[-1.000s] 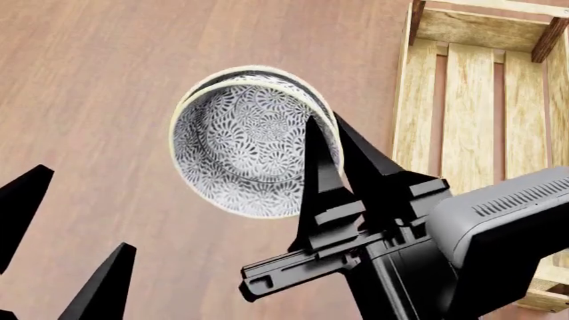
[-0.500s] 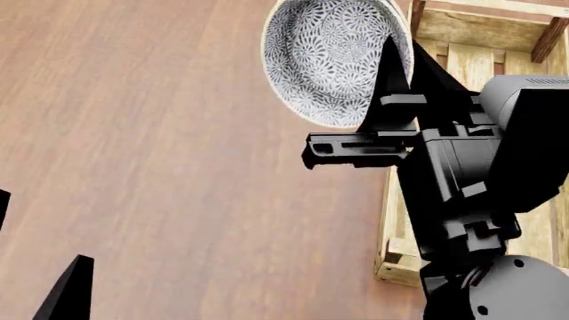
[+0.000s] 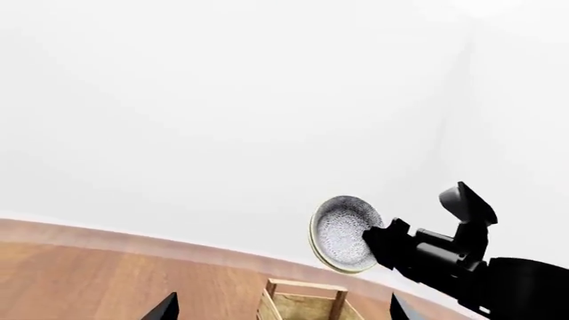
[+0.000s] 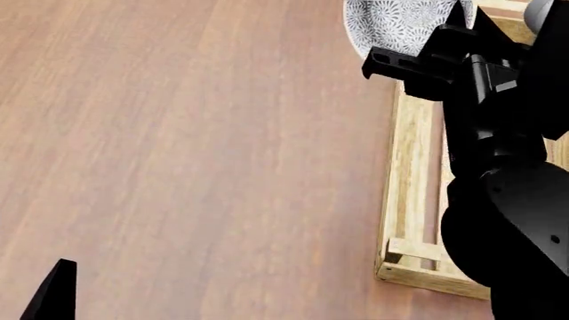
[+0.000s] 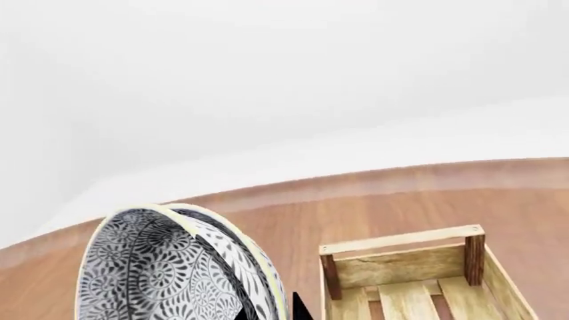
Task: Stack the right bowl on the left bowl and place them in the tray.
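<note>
The right gripper [image 4: 462, 27] carries the stacked bowls [image 4: 396, 23] clear of the wooden surface [image 4: 196, 147], its fingers closed on the rim of the pair so that one finger lies inside the patterned hollow and the other outside the cream wall. In the right wrist view the two bowls [image 5: 178, 267] are nested one inside the other, tipped up on edge with their open side facing toward the palm; that tilt looks like a consequence of pinching them at the rim alone, since the weight hangs off the fingers. The left wrist view shows the same stack [image 3: 342, 233] held high in the air at the end of the right arm, with one end of the tray [image 3: 307, 303] below it. From the head view the tray [image 4: 414, 187] lies just beyond and under the right fingers, its near long wall running beneath the arm, and the bowls hang over or just beside that wall; which of the two cannot be told, because the arm hides much of it. The stacking appears done, and what is left seems to be carrying the pair over the slatted bottom, levelling them and lowering. The rim grip could let the inner bowl slide if the tilt grows. The left gripper [image 4: 53, 293] shows only dark finger tips at the frame edge, nothing between them, and how far apart they stand cannot be told.
</note>
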